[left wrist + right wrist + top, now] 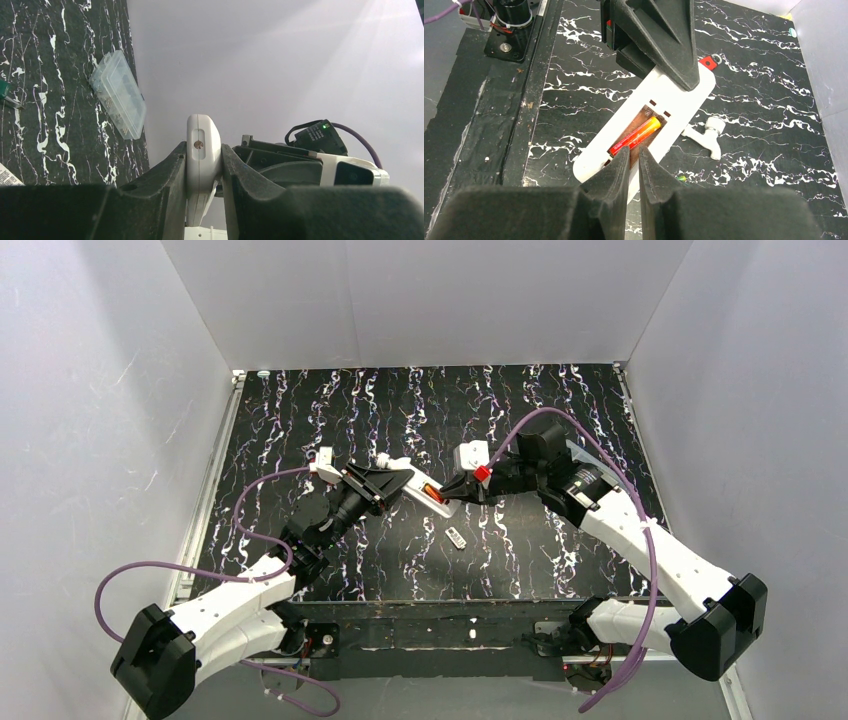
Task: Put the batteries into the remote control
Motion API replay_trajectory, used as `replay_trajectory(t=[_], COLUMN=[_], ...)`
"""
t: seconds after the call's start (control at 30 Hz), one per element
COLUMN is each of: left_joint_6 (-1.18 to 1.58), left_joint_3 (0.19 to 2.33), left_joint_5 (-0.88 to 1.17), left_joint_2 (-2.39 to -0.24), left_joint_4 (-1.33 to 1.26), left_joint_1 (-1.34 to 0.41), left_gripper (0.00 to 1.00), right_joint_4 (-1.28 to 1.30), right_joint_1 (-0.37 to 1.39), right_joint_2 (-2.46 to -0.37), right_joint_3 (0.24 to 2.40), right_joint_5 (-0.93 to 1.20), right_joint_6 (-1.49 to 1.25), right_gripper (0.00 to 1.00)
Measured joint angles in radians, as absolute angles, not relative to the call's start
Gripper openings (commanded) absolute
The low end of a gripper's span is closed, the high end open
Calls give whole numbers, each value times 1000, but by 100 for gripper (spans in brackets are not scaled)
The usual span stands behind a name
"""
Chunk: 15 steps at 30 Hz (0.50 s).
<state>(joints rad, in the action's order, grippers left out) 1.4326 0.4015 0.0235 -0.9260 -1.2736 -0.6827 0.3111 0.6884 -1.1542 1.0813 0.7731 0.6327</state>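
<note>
Black white-veined table. Clear compartment box lies at its wall edge; green-handled tool near the box, whitish cover plate farther off.

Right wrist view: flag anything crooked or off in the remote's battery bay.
One battery lies in the open bay of the remote control at a slight angle to the remote's long edges, so it may not be fully seated. The slot beside it looks empty. Nothing else stands out.
</note>
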Motion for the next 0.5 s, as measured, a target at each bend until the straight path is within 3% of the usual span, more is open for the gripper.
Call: replay_trajectory(t=[0.3,0.5], left_joint_6=[1420,1354], left_joint_3=[402,402], left_joint_5=[39,71], left_joint_2=[-927,-913], left_joint_4=[-1274,-1249], left_joint_1=[-683,-683], left_gripper=[0,0], right_joint_4=[305,270], right_joint_1=[688,688], right_joint_2=[-1155,-1149], right_joint_3=[1081,1082], right_joint_5=[768,743], right_joint_6=[621,561], right_gripper=[20,28])
